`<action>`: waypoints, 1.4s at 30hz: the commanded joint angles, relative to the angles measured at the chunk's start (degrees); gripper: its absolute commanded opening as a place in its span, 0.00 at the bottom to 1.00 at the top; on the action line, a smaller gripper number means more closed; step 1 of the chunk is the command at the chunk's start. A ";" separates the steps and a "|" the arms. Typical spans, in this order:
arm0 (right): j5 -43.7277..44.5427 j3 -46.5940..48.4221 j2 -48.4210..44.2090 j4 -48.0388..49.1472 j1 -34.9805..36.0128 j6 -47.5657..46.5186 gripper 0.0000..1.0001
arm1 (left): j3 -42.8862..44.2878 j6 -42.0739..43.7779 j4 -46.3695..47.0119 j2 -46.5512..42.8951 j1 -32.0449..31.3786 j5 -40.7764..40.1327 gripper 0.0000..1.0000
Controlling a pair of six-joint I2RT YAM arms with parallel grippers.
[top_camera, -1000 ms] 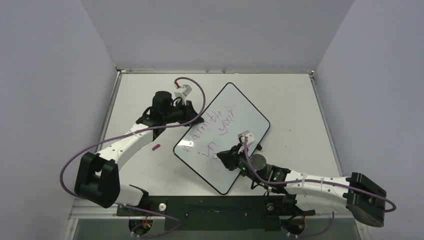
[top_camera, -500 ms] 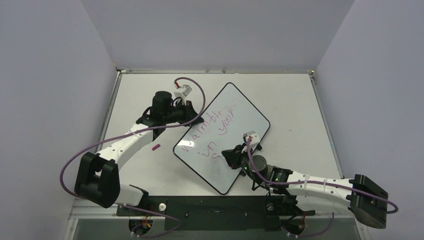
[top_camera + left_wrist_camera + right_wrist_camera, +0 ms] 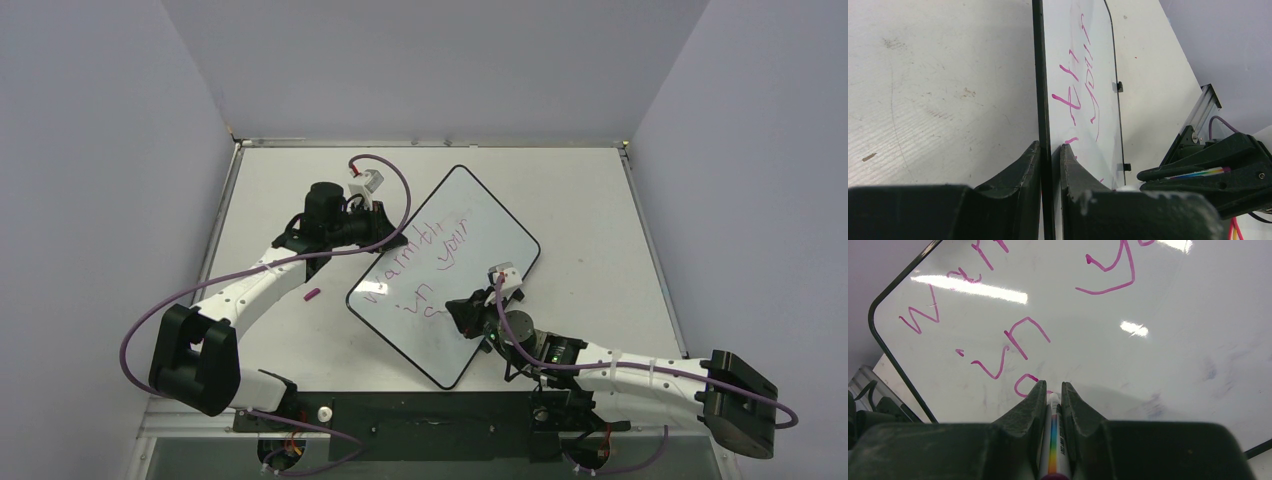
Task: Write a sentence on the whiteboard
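Off-white table [image 3: 590, 200] carries the whiteboard [image 3: 490, 225], which lies slantwise in the middle, between the two arms. On it the sentence [image 3: 425, 258] runs in pink: "Warmth", then "in your", and a first small loop of a third line just ahead of the marker [image 3: 1053, 450]. The right gripper [image 3: 1052, 386] is clenched on that marker, with the tip at or just off the gloss beside the loop; I cannot tell whether it touches. The left gripper [image 3: 1050, 146] is clamped over the board's black rim, one finger on each side. The step in hand looks to be the last word, so most of the writing seems done. It calls for light, even pressure, short strokes sized like "in", and a line running parallel below it into the bare area. A slick board could skate under a hard push, so the left clamp matters. A small magenta piece [image 3: 313, 294], perhaps the cap, lies on the table near the left arm.
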 commanded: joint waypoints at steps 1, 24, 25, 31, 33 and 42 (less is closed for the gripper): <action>1.72 -0.17 0.80 -6.43 0.22 -1.17 0.00 | 0.21 4.36 3.84 -1.72 0.48 -3.62 0.00; -3.73 0.00 -0.71 -8.66 0.19 -4.64 0.00 | 0.14 4.36 3.76 -2.03 0.50 -3.69 0.00; -3.98 -0.03 -0.81 -8.64 0.26 -4.49 0.00 | 0.16 4.43 3.76 -2.01 0.46 -3.71 0.00; -6.14 -0.40 -0.96 -7.56 1.13 -4.26 0.00 | 0.20 4.44 3.76 -1.93 0.50 -3.71 0.00; -7.09 -0.33 -0.60 -6.73 1.56 -4.36 0.00 | 0.19 4.47 3.76 -1.94 0.45 -3.76 0.00; -9.70 2.91 3.88 -2.85 3.06 -5.74 0.00 | 0.33 4.36 3.91 -1.84 0.49 -3.55 0.00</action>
